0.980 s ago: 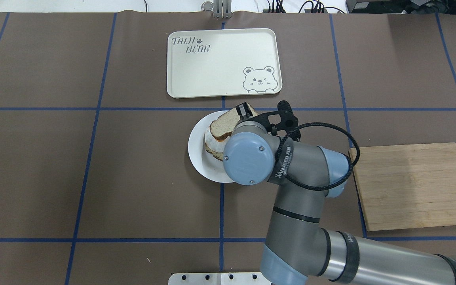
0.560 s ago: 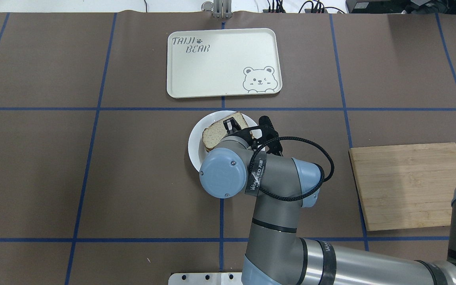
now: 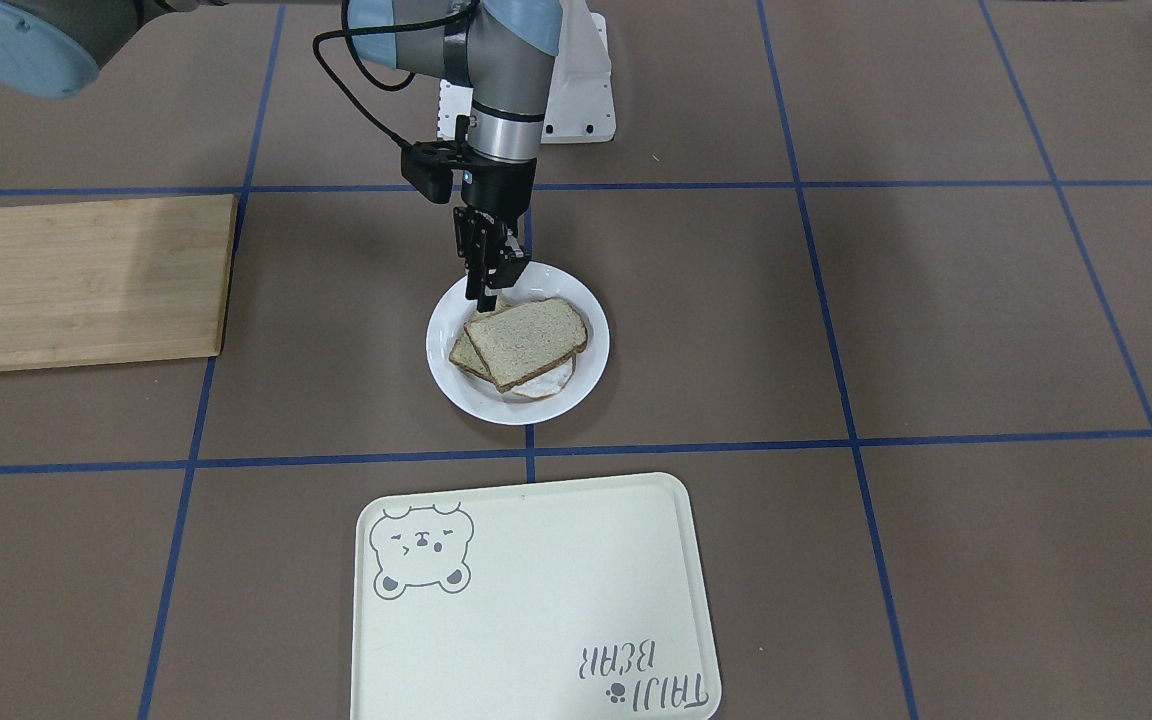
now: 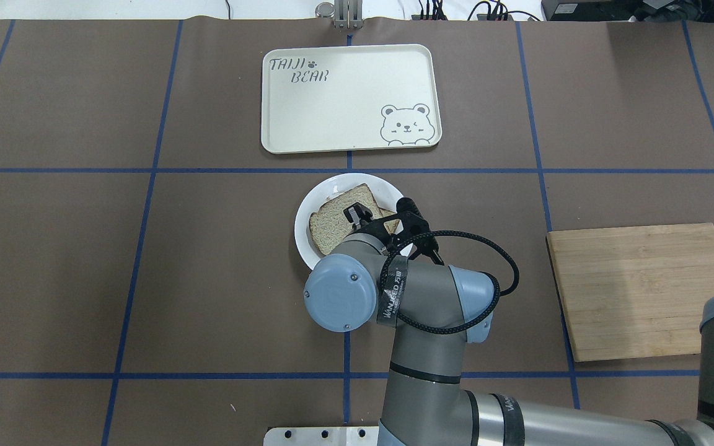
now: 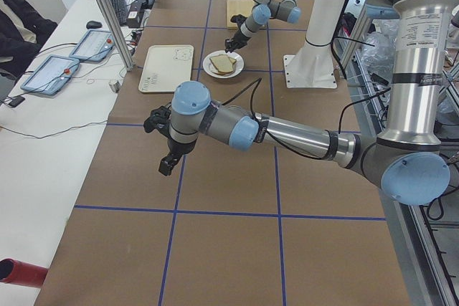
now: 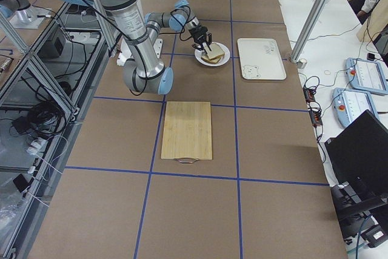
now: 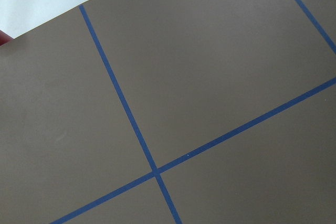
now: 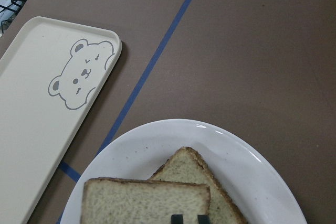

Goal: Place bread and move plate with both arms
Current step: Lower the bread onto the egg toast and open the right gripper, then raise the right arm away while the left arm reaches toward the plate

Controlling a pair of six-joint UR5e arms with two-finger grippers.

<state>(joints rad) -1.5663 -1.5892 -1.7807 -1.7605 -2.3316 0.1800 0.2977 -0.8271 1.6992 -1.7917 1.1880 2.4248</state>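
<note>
The white plate [image 3: 456,385] sits mid-table and also shows in the overhead view [image 4: 305,238]. On it lies a lower slice [image 3: 464,355], a fried egg [image 3: 544,383] and, on top, the bread [image 3: 526,343], lying almost flat. My right gripper [image 3: 484,290] points down at the bread's robot-side edge. In the right wrist view its fingertips [image 8: 177,219] stand close together on that edge, opening to release the bread [image 8: 142,203]. My left gripper [image 5: 166,166] hangs over bare table far to the robot's left. I cannot tell if it is open.
The cream bear tray [image 4: 344,99] lies just beyond the plate, away from the robot. A wooden cutting board [image 4: 642,291] lies on the robot's right. The right arm's wrist [image 4: 338,294] hangs over the plate's near rim.
My right gripper has come down and back toward the robot with the bread. The bread has gone from tilted above the egg to lying on it.
</note>
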